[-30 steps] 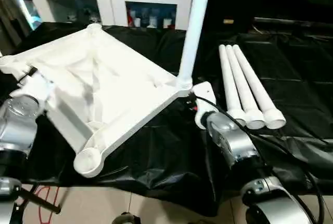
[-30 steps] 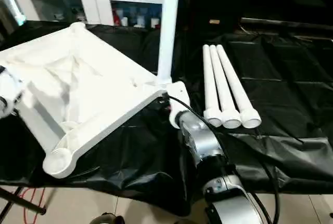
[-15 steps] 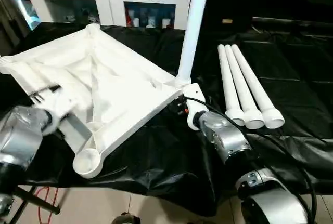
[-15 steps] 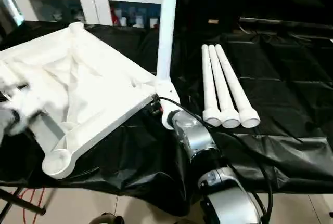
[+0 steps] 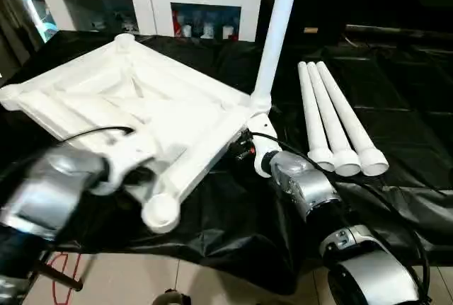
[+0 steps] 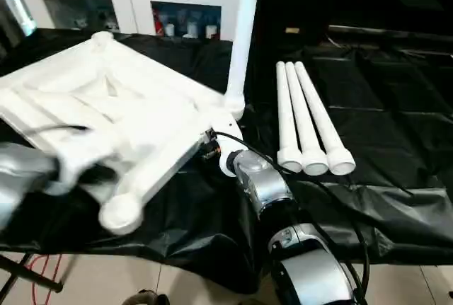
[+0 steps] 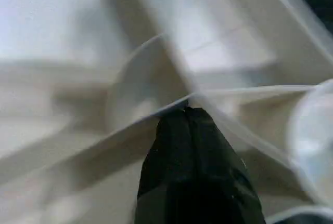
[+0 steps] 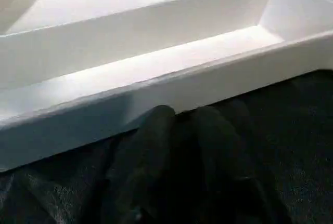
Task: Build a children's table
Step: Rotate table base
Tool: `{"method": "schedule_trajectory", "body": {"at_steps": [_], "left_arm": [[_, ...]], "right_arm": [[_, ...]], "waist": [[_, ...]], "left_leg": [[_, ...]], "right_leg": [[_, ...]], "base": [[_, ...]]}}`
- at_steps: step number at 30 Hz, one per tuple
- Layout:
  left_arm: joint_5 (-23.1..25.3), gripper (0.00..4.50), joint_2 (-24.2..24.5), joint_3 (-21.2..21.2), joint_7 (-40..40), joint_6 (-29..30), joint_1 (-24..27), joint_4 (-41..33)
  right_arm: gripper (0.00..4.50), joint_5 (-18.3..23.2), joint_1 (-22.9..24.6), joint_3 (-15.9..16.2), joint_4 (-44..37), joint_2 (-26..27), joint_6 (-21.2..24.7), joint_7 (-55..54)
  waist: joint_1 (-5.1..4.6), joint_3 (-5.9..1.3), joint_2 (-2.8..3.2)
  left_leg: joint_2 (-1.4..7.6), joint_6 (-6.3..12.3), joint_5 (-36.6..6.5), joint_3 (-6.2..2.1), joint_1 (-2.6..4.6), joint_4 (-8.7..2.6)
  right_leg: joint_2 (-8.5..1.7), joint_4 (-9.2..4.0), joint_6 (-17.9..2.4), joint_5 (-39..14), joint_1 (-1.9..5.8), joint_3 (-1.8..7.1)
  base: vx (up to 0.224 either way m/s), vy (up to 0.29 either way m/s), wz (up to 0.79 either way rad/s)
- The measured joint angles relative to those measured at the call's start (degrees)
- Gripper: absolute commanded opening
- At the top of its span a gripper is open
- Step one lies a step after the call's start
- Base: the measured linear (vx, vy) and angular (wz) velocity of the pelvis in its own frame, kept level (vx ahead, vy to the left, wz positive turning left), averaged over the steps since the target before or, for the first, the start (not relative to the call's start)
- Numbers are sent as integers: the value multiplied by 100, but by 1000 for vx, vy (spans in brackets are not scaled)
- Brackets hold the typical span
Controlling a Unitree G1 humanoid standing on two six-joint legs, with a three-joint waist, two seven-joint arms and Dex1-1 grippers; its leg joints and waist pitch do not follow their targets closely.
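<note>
At the left, the left end effector is seen with its two black fingers pressed together, their tips set against a thin rib on the underside of the tabletop. Whether the rib is pinched between them cannot be told. The tabletop is laid upside down and tilted on the black-covered bench, its ribbed underside turned upward. An empty round corner socket is found at its near corner, just beside the left end effector.

Toward the middle, one white leg is stood upright in the tabletop's corner socket on the right. The right end effector is placed at the outer side wall of the tabletop, just below that corner, with its fingers nearly together and their tips at the lower edge of the wall; a grip on the wall cannot be confirmed.

Further right, three loose legs are laid side by side on the bench, touching one another, well apart from both end effectors. A white cabinet is seen behind the bench.
</note>
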Motion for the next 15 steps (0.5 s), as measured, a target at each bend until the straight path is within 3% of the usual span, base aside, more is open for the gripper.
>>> {"method": "schedule_trajectory", "body": {"at_steps": [2, 6, 10, 15], "left_arm": [[55, 0, -361, -270, -34, -140, -358, 346], [45, 0, -727, -503, -57, -344, -553, 557], [52, 0, -1316, -623, 18, -641, -962, 1264], [177, 0, -1977, -607, 805, -1268, -1475, 2420]], "right_arm": [[44, -6, -5, -15, 29, -98, -5, -2], [15, -11, -6, -56, 37, -148, -30, -1], [6, -30, -4, -76, 18, -273, -29, -9], [6, -52, 9, -116, -83, -311, -28, -77]], "waist": [[26, 0, 0], [-75, -3, -2], [-114, 1, 17], [-171, 10, 51]], "left_leg": [[-1, -1, 1, 3, 0, 2], [0, 0, 1, 5, 2, 3], [2, -1, 2, 2, 1, 0], [1, 0, 1, 1, -1, 6]], "right_leg": [[0, -1, 0, 0, 7, 7], [0, -2, 0, 1, 7, 9], [2, 1, 1, 1, 4, 3], [2, 1, 1, 3, 5, 5]], "base": [[0, 0, 0], [0, 0, 0], [0, 0, 0], [0, 0, 0]]}}
